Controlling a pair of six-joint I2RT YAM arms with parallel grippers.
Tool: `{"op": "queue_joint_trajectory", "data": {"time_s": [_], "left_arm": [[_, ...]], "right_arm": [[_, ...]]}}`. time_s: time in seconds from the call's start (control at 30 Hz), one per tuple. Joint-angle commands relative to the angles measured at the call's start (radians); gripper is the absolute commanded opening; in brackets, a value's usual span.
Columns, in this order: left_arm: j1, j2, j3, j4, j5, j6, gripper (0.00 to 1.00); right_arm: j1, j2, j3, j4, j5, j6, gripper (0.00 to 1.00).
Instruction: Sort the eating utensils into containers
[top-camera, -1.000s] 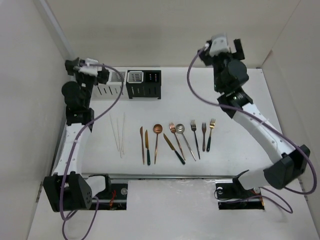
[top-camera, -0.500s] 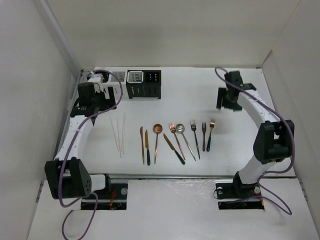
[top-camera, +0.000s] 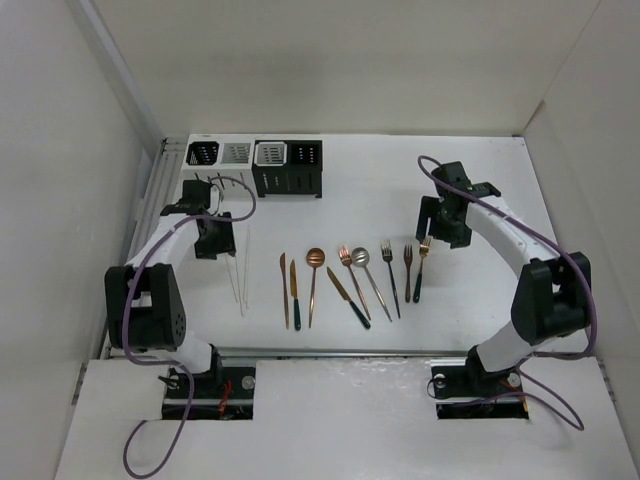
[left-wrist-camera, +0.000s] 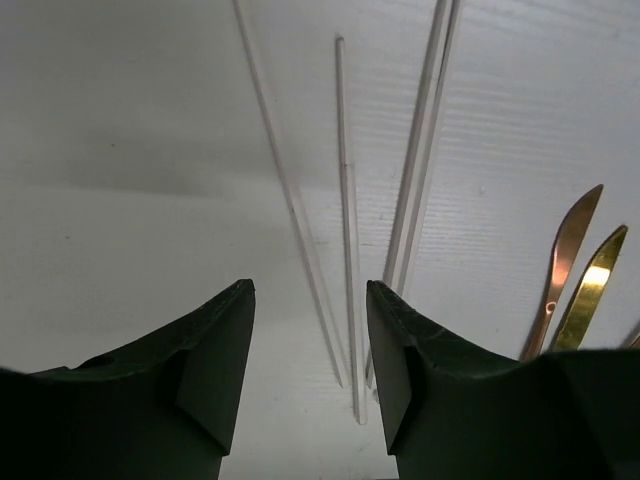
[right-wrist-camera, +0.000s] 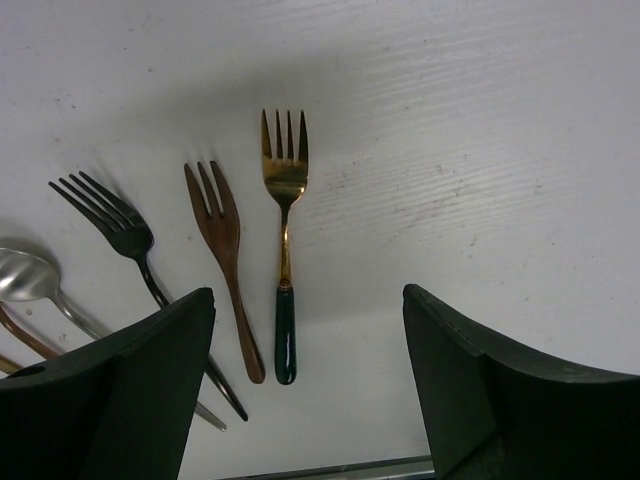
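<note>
well, the left claw (left-wrist-camera: 308, 300) hangs open and empty over the chopsticks (left-wrist-camera: 346, 200); the right claw (right-wrist-camera: 308, 300), wide open, empty, over a gold fork (right-wrist-camera: 284, 180).

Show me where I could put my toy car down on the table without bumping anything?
Biggest bare patch: the far table, between the black caddies and the right wall, behind the right gripper. A slim lane runs between the chopsticks and copper knife. Crowded: knife through gold fork.
</note>
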Motion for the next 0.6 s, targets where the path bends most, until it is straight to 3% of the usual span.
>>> {"op": "queue_joint_trajectory", "data": {"time_s": [0.0,0.1,0.2,0.37,0.47,0.57], "left_arm": [[0.003,0.034,0.040,-0.046,0.013,-0.029,0.45],[0.003,0.097,0.040,-0.055,0.024,-0.043,0.40],[0.012,0.155,0.040,-0.056,0.013,-0.063,0.24],[0.012,0.201,0.040,-0.056,0.013,-0.063,0.24],[0.012,0.235,0.040,-0.056,0.013,-0.063,0.32],[0.012,0.282,0.040,-0.056,0.013,-0.063,0.33]], "right_arm": [[0.015,-0.004,0.026,0.024,0.036,0.018,0.81],[0.015,-0.016,0.026,0.014,0.064,0.009,0.81],[0.015,-0.041,0.035,0.004,0.084,-0.002,0.81],[0.015,-0.099,0.035,-0.007,0.107,-0.002,0.81],[0.015,-0.122,0.035,-0.016,0.118,-0.002,0.81],[0.015,-0.122,0.055,-0.038,0.137,-0.002,0.81]]}}
